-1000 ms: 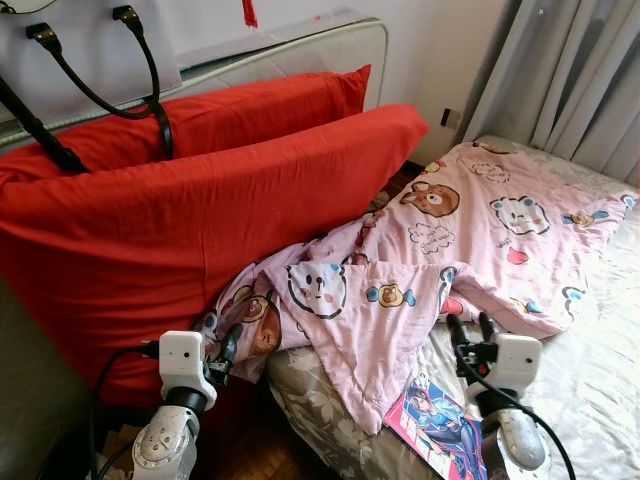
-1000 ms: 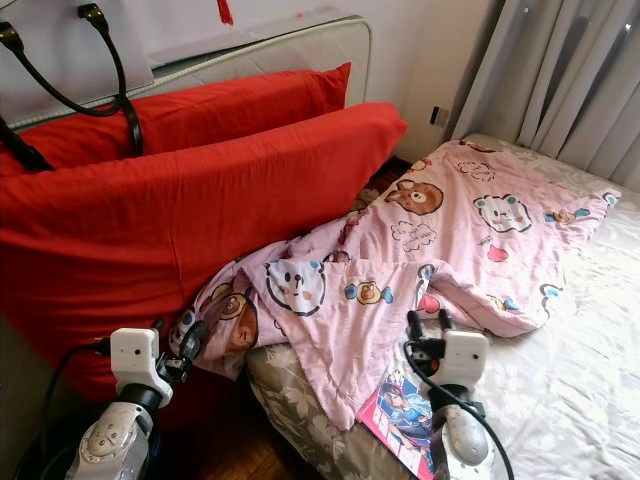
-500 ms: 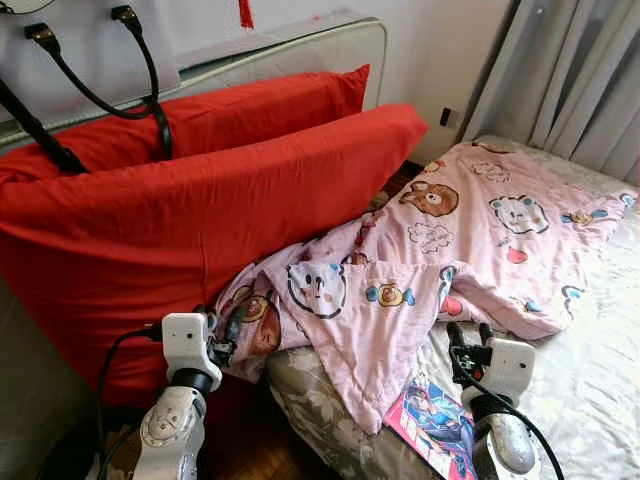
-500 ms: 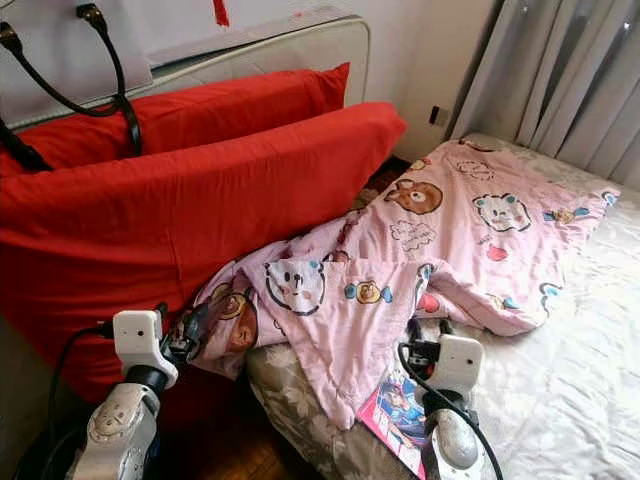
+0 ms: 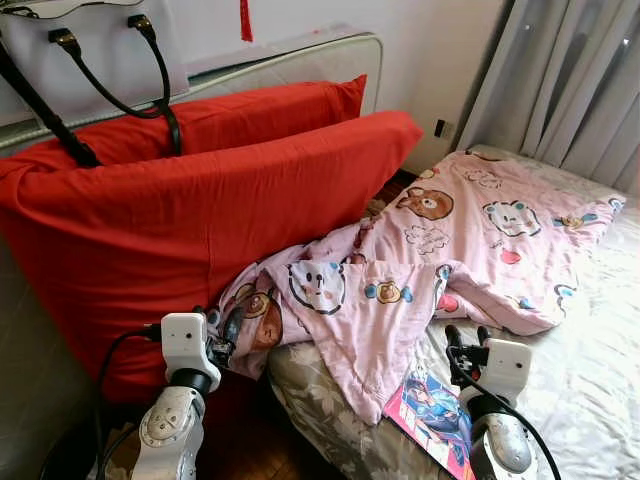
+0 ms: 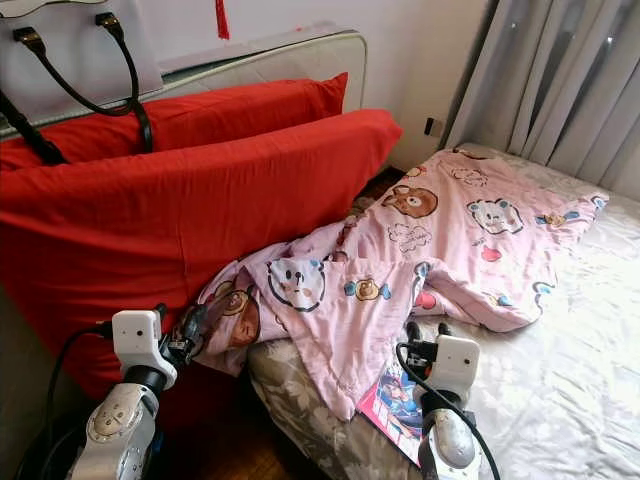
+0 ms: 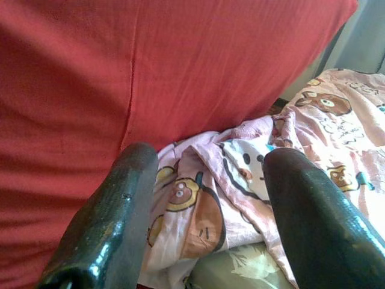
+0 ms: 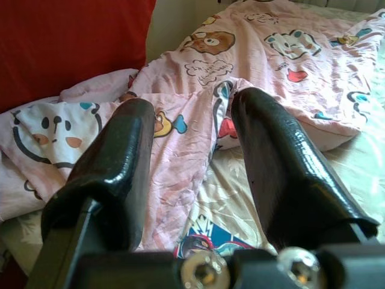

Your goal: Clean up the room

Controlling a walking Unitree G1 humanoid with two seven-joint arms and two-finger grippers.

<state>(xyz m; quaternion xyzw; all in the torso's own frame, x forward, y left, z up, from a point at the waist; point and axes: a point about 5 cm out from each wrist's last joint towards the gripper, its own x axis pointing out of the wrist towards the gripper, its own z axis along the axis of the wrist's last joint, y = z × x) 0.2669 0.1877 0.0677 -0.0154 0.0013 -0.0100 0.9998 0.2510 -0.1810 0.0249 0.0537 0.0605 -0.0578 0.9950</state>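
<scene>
A: Head views, setting?
B: Bedroom. Bed with pale patterned sheet, grey curtains behind, padded headboard by the wall. Two large red pillows stand on edge against it; a pale handbag with black straps hangs above.

A: Items on the bed?
B: One pink cartoon-print blanket, crumpled, its lower corner hanging over the bed's edge beside the pillows. One comic book lying flat near the edge, touching the blanket's hem.

A: Tools?
B: Left tool low beside the bed, tips at the blanket's hanging corner. Right tool over the sheet, just beyond the comic book.

A: Left wrist view?
B: Fingers spread apart, nothing between them; blanket folds and red pillow ahead.

A: Right wrist view?
B: Fingers spread likewise, holding nothing; blanket and comic book cover beyond them.
</scene>
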